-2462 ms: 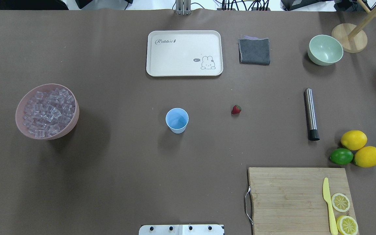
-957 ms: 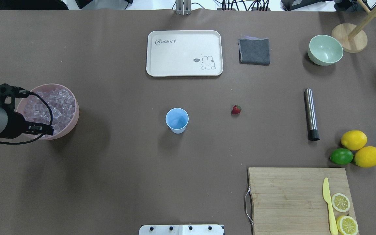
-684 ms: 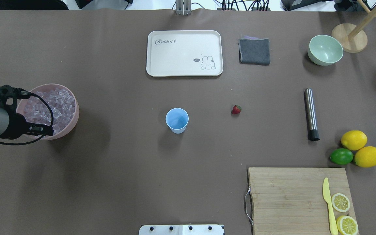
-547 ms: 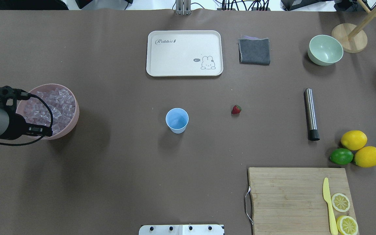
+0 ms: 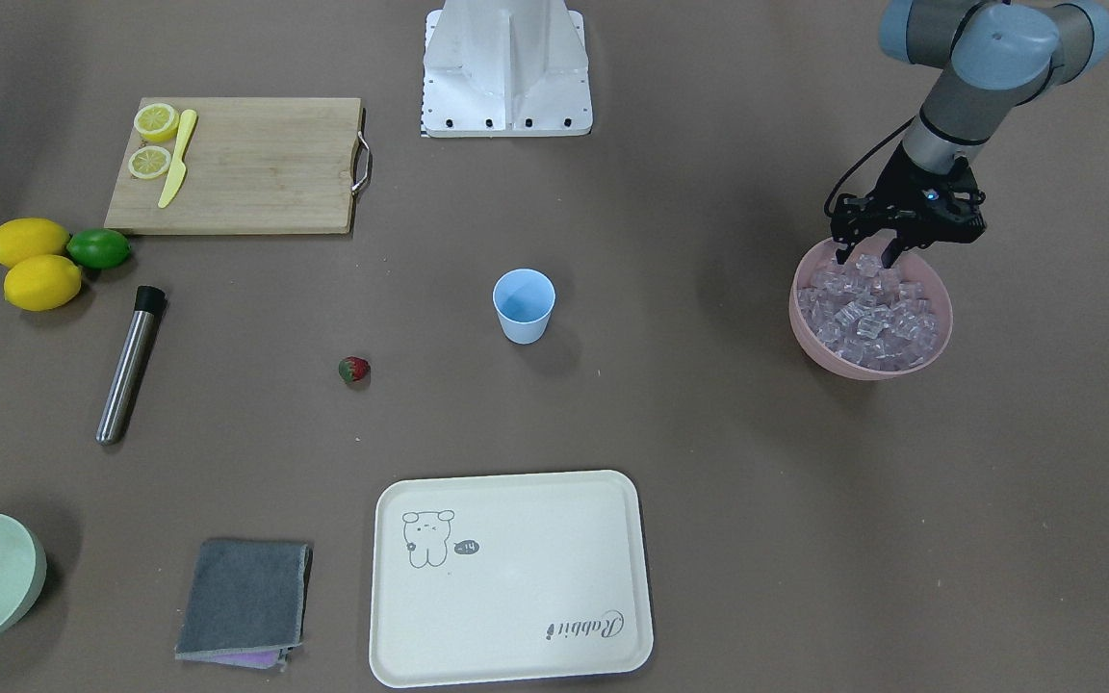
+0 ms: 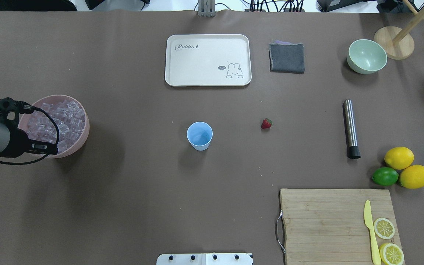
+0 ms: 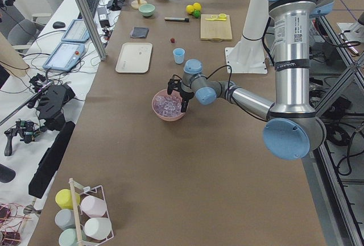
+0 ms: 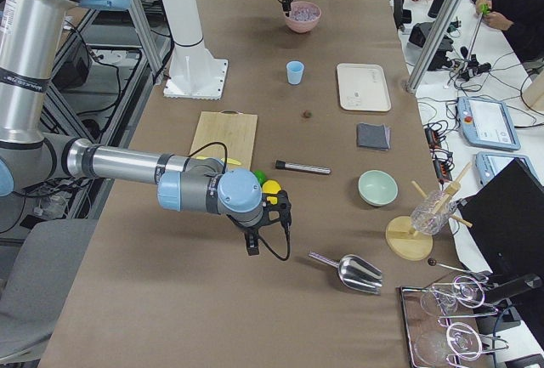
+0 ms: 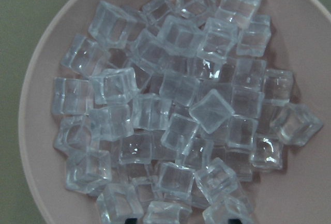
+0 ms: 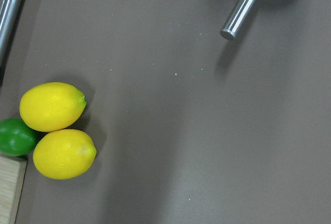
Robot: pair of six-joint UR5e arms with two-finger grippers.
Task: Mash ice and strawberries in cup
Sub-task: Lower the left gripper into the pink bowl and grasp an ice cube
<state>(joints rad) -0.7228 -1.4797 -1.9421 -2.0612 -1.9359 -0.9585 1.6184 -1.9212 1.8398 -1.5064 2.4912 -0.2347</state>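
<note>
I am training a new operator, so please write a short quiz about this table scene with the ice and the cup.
1. True or false: the cup already holds ice.
2. The open left gripper is above: A the pink bowl, B the tray, C the cutting board.
3. Which red fruit lies on the table, apart from the cup?
Key: 1 false; 2 A; 3 the strawberry.
</note>
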